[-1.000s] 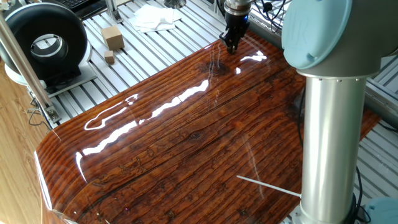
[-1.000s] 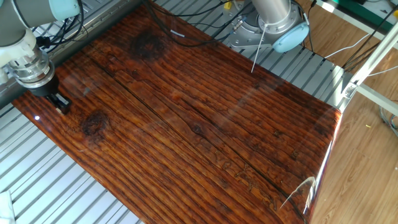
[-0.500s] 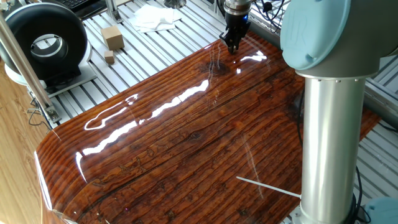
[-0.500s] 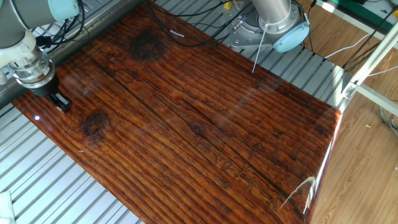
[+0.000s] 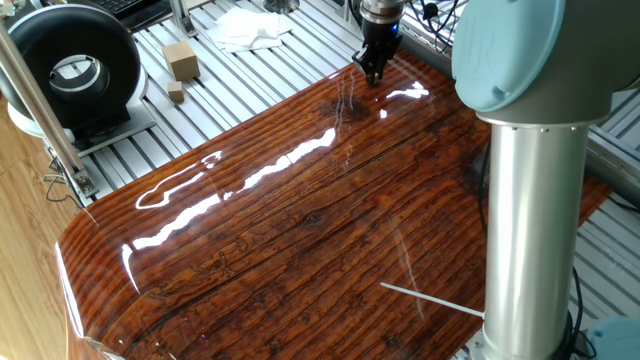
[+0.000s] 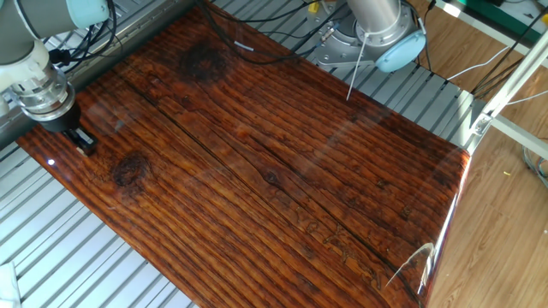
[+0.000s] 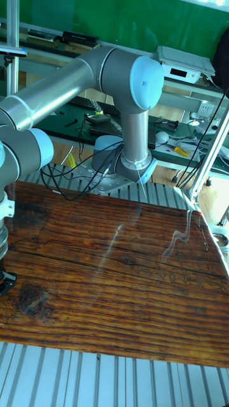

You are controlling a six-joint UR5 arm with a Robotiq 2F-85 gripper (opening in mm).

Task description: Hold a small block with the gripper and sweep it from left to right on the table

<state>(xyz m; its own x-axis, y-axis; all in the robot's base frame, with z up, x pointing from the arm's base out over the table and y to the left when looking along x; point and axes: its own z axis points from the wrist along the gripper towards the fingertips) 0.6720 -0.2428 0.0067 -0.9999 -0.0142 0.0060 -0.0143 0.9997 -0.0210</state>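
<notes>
My gripper [image 5: 372, 74] hangs at the far corner of the table [image 5: 300, 230], its black fingertips down at the glossy surface. In the other fixed view the gripper [image 6: 84, 142] sits near the left edge of the table [image 6: 282, 180]. Its fingers look drawn close together. The small block shows between the tips. In the tall fixed view only a sliver of the gripper [image 7: 5, 280] shows at the left border, over the table [image 7: 121, 286].
A tan box [image 5: 181, 59] and a smaller tan cube [image 5: 176, 93] lie on the slatted aluminium base, beside a black round device [image 5: 75, 70] and a white cloth [image 5: 250, 28]. The arm's column [image 5: 525, 230] rises at the right. Cables trail at the table's far side [image 6: 257, 38].
</notes>
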